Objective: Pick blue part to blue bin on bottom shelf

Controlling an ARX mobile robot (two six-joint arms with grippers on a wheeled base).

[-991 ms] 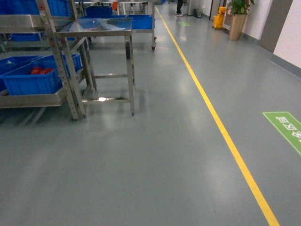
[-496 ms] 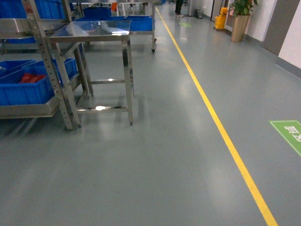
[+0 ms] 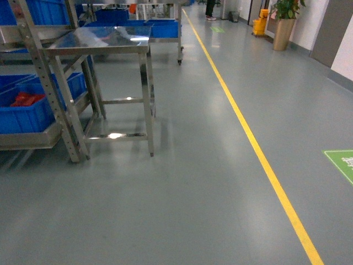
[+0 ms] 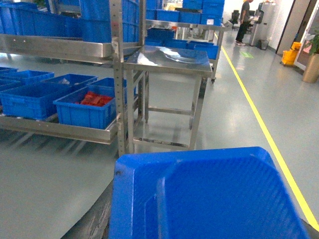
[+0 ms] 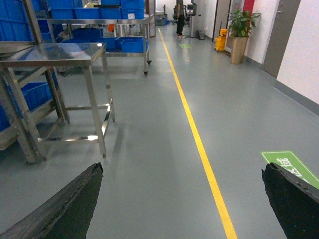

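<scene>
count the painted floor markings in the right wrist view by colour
long yellow painted line: 1
green rectangular floor signs, one near and one far down the aisle: 2
total: 3

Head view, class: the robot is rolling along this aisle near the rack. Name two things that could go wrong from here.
1. The steel table stands out beside the rack; turning in tightly, the base might clip its leg.
2. The only bin on the bottom shelf whose contents show, the bin, holds red pieces, so the blue part could land wrongly.
</scene>
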